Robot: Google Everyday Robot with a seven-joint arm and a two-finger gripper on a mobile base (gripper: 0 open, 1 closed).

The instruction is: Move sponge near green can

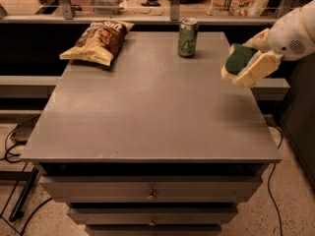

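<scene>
Gripper (244,67) clamped on sponge (239,56), airborne over table (147,112) right edge; my worry: loose grip drops it off-table, or fast approach tips green can (187,37)

The gripper (244,69), at the right edge of the frame, had pale, matt, soft-looking padding on its fingers, which pinched the sponge (239,57). The sponge's dark green face looked coarse and fibrous. The arm shell (295,31) behind it was smooth white plastic. The table (147,112) had a dull grey, matt top. The green can (187,37) showed shiny metal at its rim. At upper left, the chip bag (98,41) was crinkled and glossy.
</scene>
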